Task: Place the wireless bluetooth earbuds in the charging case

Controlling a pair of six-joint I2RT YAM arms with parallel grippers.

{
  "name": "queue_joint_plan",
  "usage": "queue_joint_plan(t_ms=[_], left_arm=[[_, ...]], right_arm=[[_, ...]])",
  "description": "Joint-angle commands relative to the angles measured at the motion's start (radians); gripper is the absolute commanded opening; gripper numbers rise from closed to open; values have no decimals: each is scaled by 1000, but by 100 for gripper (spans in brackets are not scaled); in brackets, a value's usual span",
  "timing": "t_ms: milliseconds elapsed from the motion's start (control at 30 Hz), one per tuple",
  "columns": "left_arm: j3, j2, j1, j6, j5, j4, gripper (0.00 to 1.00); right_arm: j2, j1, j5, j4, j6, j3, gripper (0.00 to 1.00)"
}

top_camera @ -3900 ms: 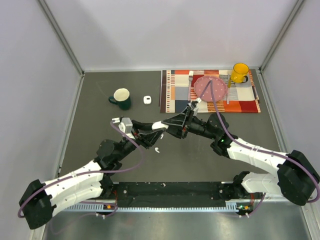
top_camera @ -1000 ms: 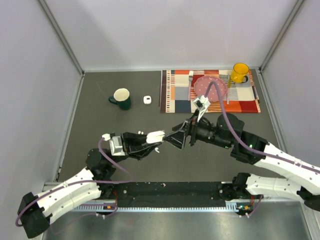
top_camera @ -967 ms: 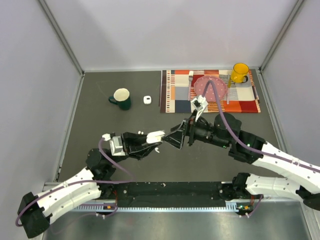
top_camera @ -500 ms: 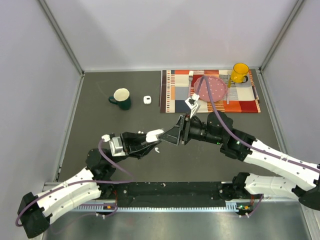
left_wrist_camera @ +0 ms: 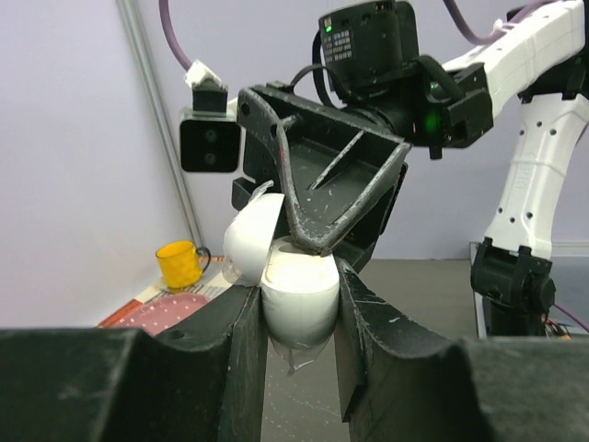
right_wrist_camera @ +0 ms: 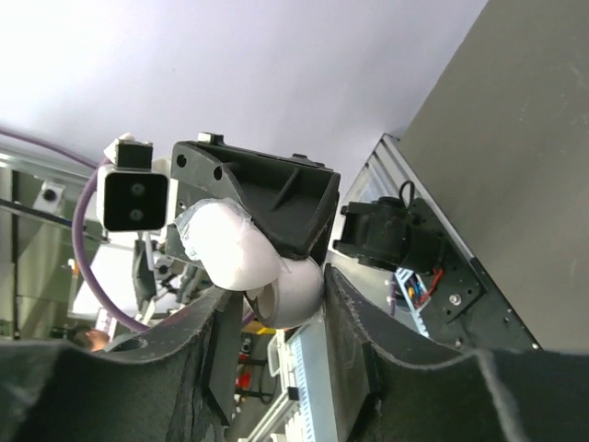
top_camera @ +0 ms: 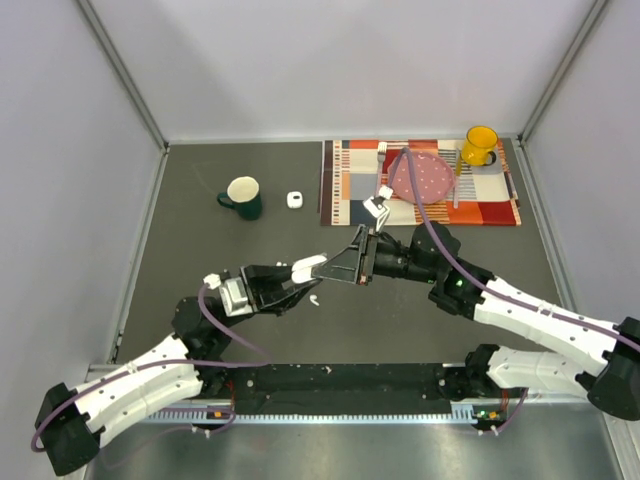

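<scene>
The white charging case [top_camera: 310, 266] hangs above the table's middle, lid open. My left gripper [top_camera: 303, 272] is shut on its body [left_wrist_camera: 299, 296], with the lid [left_wrist_camera: 252, 237] tipped to the left. My right gripper [top_camera: 336, 269] comes in from the right and its fingers are closing on both sides of the same case [right_wrist_camera: 293, 291], beside the lid [right_wrist_camera: 230, 245]. In the left wrist view the right gripper [left_wrist_camera: 315, 241] sits on the case's top edge. One small white earbud [top_camera: 314, 298] lies on the table just below the case. The case's inside is hidden.
A second small white case [top_camera: 294, 199] lies next to a green mug [top_camera: 243, 196] at the back left. A striped placemat [top_camera: 350, 185] at the back right carries a pink plate [top_camera: 422, 178] and a yellow mug [top_camera: 480, 145].
My right gripper has slid left to the case and its jaws have narrowed around it. The left gripper has kept its grip and shifted slightly.
</scene>
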Motion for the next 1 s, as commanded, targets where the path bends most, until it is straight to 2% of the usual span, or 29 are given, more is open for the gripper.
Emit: queue_joint_plan(t_ms=[0, 133, 300, 533, 967], left_arm=[[38, 6, -5, 19, 23, 44, 0], [39, 5, -5, -1, -3, 30, 0], [36, 3, -5, -39, -41, 24, 10], [35, 2, -5, -53, -78, 21, 16], [27, -10, -5, -58, -112, 15, 32]], right_arm=[[16, -7, -59, 142, 70, -2, 32], [5, -7, -48, 148, 71, -7, 23], [-7, -7, -43, 166, 71, -14, 13], [-12, -7, -36, 183, 76, -25, 8], [-13, -9, -28, 189, 77, -34, 6]])
